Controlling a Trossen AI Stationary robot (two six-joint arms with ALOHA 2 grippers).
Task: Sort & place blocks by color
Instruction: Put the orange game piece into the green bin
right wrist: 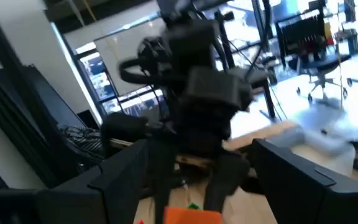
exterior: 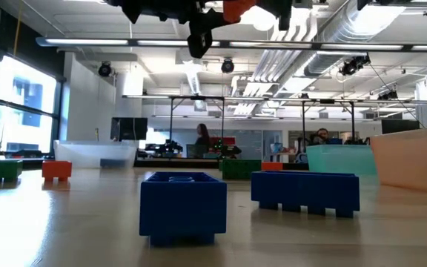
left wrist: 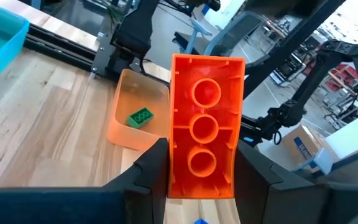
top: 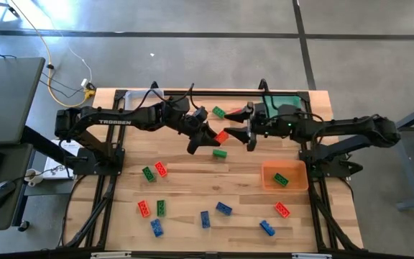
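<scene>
wood table (top: 192, 180); left end effector (left wrist: 201, 171) clamps red block (left wrist: 204, 124), underside only in wrist view; right end effector (top: 249, 126) apart.

Two blue blocks (exterior: 182, 205) stand near on the bench (exterior: 65, 222); a red block (exterior: 56, 170) sits far left; overhead, a pincer (exterior: 221, 18) grips an orange-red block (exterior: 237, 10).

two matte black jointed arms, chunky boxy links, white TROSSEN lettering along the left arm (top: 117, 121), little green light on the right arm (top: 351, 129), dark cables looping off both, blunt black angular fingers (left wrist: 148, 165)
</scene>
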